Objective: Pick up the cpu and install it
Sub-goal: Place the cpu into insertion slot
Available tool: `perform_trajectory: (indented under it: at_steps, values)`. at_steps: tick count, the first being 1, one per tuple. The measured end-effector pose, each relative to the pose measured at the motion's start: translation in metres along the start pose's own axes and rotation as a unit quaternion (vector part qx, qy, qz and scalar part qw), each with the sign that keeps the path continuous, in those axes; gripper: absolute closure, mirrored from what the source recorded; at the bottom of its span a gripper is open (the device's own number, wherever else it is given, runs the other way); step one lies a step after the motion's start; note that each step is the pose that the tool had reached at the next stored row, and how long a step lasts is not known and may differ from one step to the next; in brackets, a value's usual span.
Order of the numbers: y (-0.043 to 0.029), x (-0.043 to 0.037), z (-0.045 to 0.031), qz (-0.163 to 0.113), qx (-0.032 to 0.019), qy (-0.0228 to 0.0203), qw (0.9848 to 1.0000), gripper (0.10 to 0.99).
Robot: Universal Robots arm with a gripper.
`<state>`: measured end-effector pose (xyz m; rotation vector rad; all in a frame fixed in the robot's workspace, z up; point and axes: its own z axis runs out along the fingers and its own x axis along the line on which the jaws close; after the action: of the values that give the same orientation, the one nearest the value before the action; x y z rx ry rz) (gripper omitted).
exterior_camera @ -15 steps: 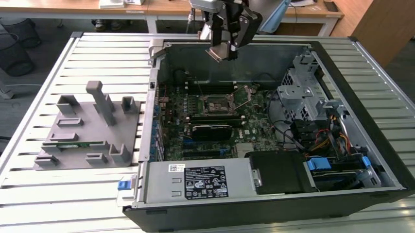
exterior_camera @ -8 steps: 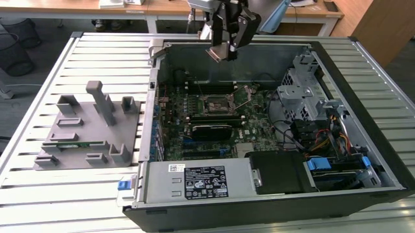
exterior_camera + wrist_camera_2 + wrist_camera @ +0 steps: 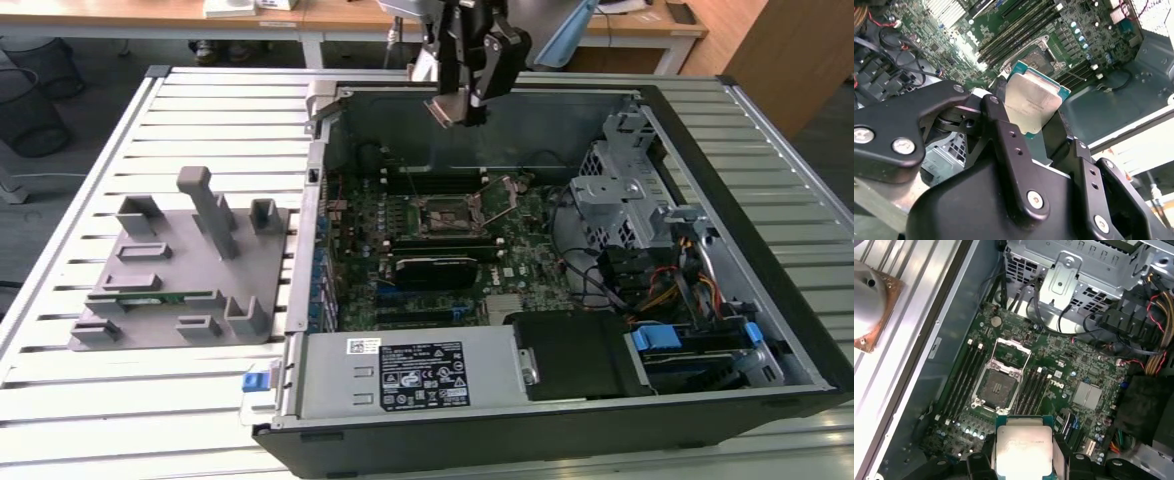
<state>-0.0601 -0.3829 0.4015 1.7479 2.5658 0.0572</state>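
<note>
My gripper (image 3: 463, 100) hangs over the far side of the open computer case (image 3: 747, 300), shut on the cpu (image 3: 454, 108). The cpu is a flat square chip with a silvery top, seen in the second wrist view (image 3: 1031, 105) and the first wrist view (image 3: 1024, 447). Black fingers (image 3: 999, 117) clamp two opposite edges of it. Below it on the green motherboard (image 3: 534, 250) lies the black socket (image 3: 447, 212), its metal frame swung open, also visible as the socket (image 3: 999, 385) and the socket (image 3: 1041, 57). The chip is held well above the board and apart from the socket.
Memory slots (image 3: 961, 375) flank the socket. A silver drive cage (image 3: 627, 190), cables (image 3: 667, 290) and a power supply (image 3: 414, 372) fill the case's right and near sides. On the slatted table (image 3: 80, 420), a grey fixture (image 3: 174, 270) holds a green memory stick (image 3: 150, 297). A rounded grey object rests outside the case.
</note>
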Motion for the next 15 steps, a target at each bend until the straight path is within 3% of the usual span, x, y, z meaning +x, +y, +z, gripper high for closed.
perform_trajectory:
  at_steps: [6, 15]
  values:
    - [0.0002, 0.0005, 0.0005, 0.044, 0.0005, -0.0023, 0.999, 0.549]
    - [0.0006, 0.0018, 0.0014, 0.084, 0.0008, -0.0043, 0.9964, 0.549]
